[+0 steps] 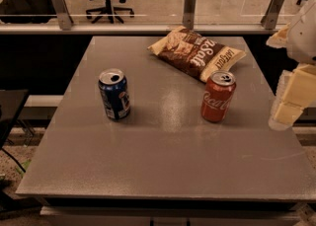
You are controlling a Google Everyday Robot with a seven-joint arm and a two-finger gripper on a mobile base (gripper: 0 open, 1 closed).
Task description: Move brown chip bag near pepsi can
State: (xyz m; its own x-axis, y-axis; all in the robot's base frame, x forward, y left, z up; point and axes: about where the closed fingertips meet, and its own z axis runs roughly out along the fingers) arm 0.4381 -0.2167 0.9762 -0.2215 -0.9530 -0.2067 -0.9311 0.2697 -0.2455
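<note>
A grey, square worktop (163,163) fills most of the view, seen from above its near edge, with a glass railing on metal posts (189,7) running just behind its far edge and office chairs (106,0) on the floor beyond. At the right edge of the worktop, about halfway along it, the robot's pale, cream-coloured arm reaches in from the side, and its gripper (286,114) hangs down over that edge, above the surface and touching nothing. The gripper is open. The brown chip bag (197,52) lies flat near the far edge, right of centre, set at a slant so that one cream end points toward the far edge and the other toward the right edge. White lettering runs across its dark brown face. Just in front of the bag, toward the right edge, a red Coca-Cola can (218,96) stands upright, close to the bag. The pepsi can (114,95), blue with a silver top, stands upright left of centre, well apart from the bag and the red can.
</note>
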